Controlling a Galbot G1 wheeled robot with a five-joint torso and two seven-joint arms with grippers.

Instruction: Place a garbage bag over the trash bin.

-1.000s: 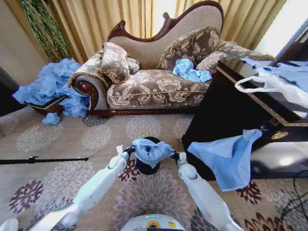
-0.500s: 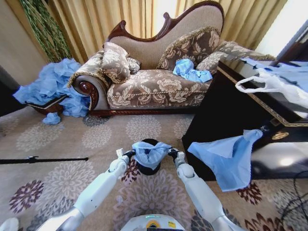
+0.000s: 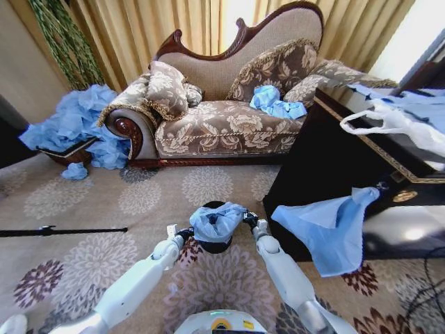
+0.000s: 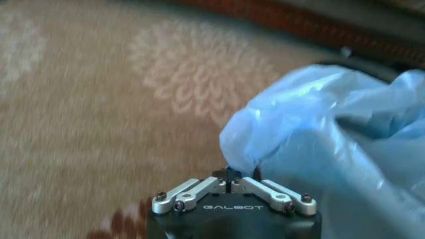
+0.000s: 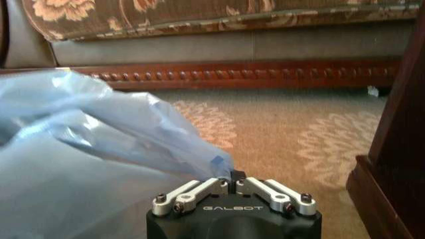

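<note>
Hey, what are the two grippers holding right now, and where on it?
Both hold the garbage bag over the trash bin. The left gripper pinches one edge, the right gripper the opposite edge.

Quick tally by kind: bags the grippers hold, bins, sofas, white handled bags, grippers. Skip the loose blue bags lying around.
Garbage bag pinched at opposite edges by both grippers: 1
Trash bin under it: 1
Sofa: 1
White handled bag on the dark cabinet: 1
Grippers, left gripper and right gripper: 2
Total: 6
</note>
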